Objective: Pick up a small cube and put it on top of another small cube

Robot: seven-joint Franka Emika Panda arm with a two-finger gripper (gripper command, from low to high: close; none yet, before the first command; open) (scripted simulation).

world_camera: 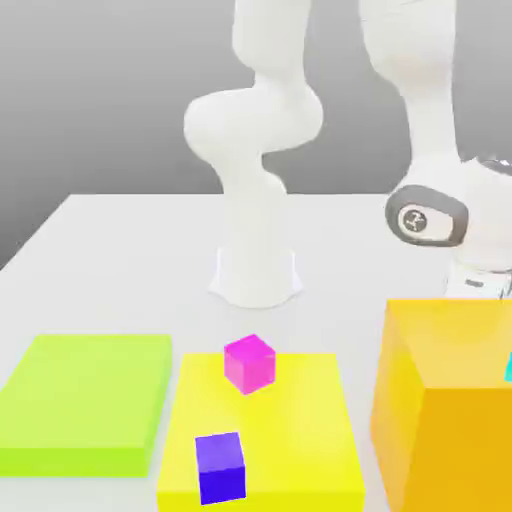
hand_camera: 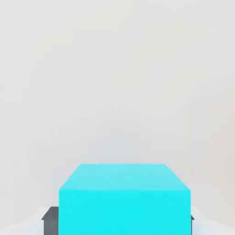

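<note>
1. The cyan cube (hand_camera: 125,199) fills the lower middle of the hand view. Its faces are plain, flat and bright, with a lighter top face and a slightly deeper front face, and it carries no marks. In the exterior view a thin sliver of the same cyan (world_camera: 508,368) shows at the right edge of the frame, over the orange block.
2. The pincer (hand_camera: 119,219) is clamped on the cyan cube. A dark finger (hand_camera: 50,220) sits against the cube's side at the lower left of the hand view, and a paler bit of the hand peeks out at the lower right.
3. The arm's wrist (world_camera: 430,215) hangs at the right of the exterior view, just above and behind the tall orange block (world_camera: 440,410).
4. The magenta cube (world_camera: 249,362) rests on the far edge of the flat yellow slab (world_camera: 290,430) in the lower centre of the frame.
5. The violet-blue cube (world_camera: 220,467) stands on the slab's near part, well apart from the magenta one.
6. A flat lime-green slab (world_camera: 85,400) lies on the pale counter (world_camera: 120,250) at the lower left.
7. The arm's white base (world_camera: 256,270) stands at mid-frame.
</note>
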